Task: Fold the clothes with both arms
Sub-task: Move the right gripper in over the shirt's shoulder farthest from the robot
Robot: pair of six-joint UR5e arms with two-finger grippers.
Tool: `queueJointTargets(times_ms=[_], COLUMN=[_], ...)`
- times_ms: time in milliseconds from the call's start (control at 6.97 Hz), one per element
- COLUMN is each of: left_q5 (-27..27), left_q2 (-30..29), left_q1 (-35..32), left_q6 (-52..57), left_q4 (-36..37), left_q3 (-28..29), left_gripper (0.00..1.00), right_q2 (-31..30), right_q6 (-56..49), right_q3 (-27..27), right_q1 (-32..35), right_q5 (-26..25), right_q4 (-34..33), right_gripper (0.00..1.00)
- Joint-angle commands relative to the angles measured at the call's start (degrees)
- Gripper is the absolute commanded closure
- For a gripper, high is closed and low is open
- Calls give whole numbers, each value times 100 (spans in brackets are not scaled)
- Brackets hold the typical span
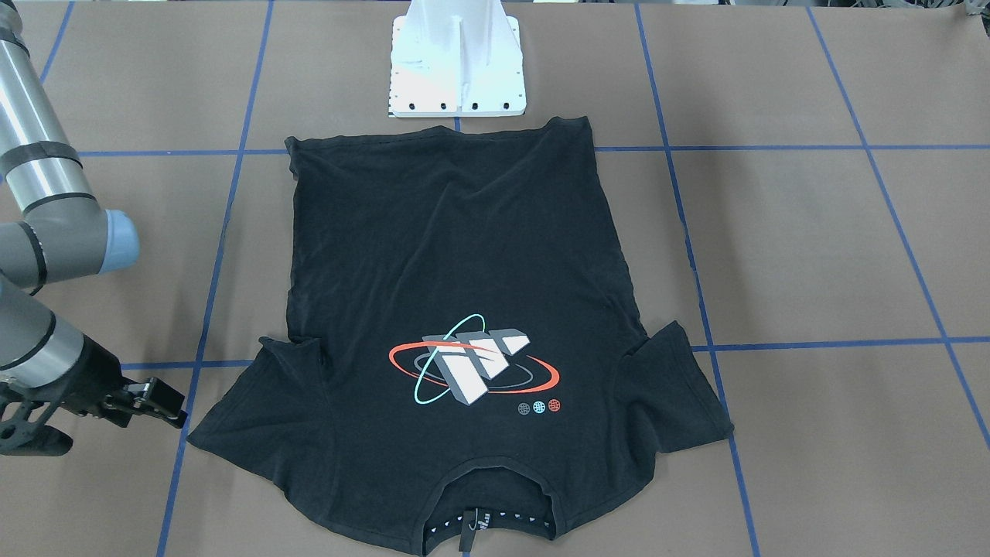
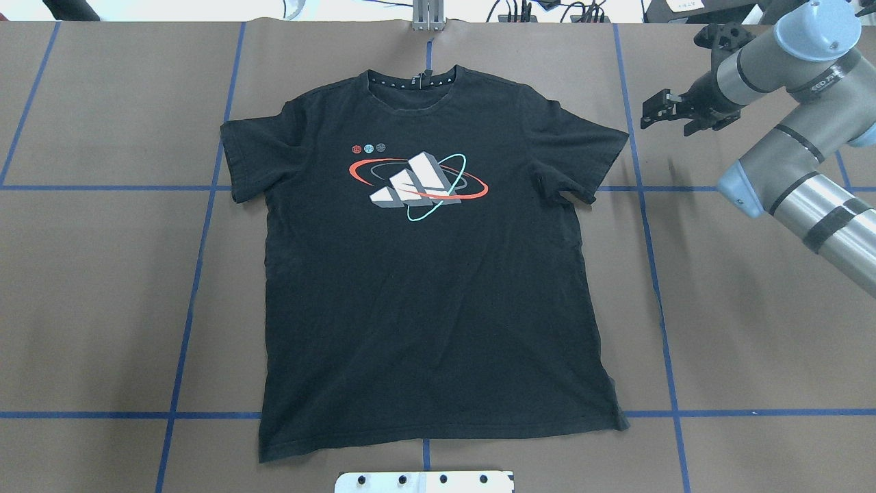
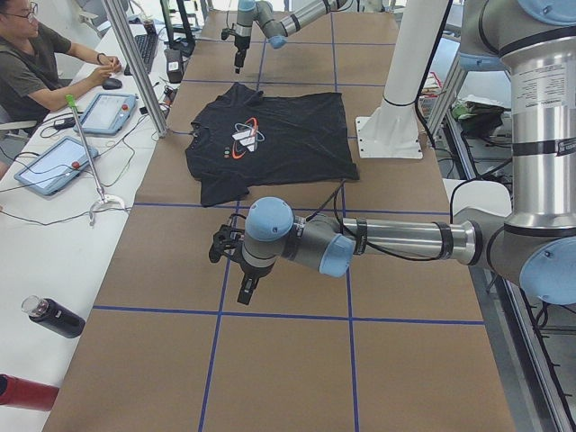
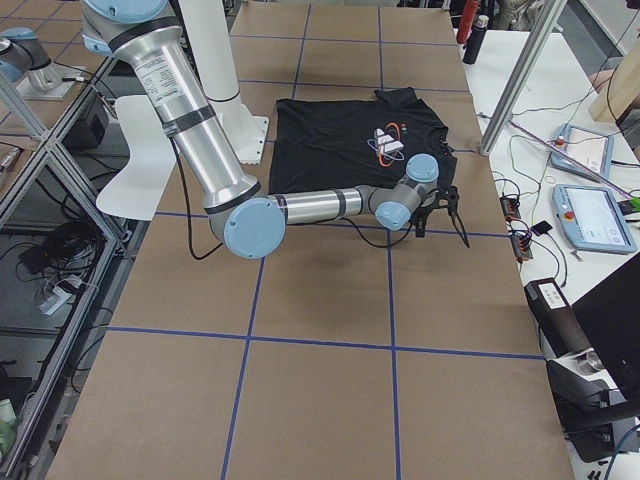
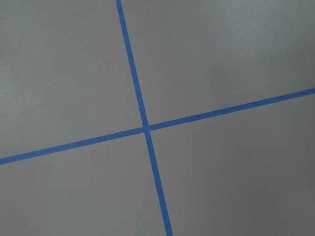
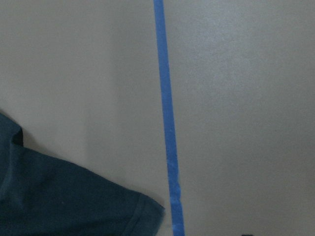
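Note:
The black T-shirt lies flat and face up in the middle of the table, logo showing, collar at the far edge from the robot. It also shows in the front view. My right gripper hovers over bare table just beyond the shirt's sleeve, apart from it; its jaws look open and empty. The right wrist view shows that sleeve's hem beside a blue tape line. My left gripper shows only in the left side view, far from the shirt; I cannot tell whether it is open.
The white pedestal stands at the shirt's hem end. Blue tape lines grid the brown table. A side desk holds tablets and a bottle, with an operator seated there.

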Motion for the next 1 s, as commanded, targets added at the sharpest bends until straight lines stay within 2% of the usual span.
queueJointTargets(times_ms=[0, 431, 574, 861], left_q5=[2, 2, 2, 2], left_q2=[19, 27, 27, 27], left_q1=[-1, -1, -1, -1], left_q6=[0, 9, 9, 9], left_q4=[2, -6, -6, -6], left_q3=[-10, -27, -27, -27], left_gripper=[0, 0, 0, 0], right_q2=[59, 288, 297, 305], right_q6=[92, 83, 83, 83], right_q3=[-52, -332, -333, -342], right_q1=[-281, -307, -308, -316], right_q5=[-494, -714, -715, -759], right_q4=[48, 31, 31, 31], right_gripper=[19, 26, 27, 35])
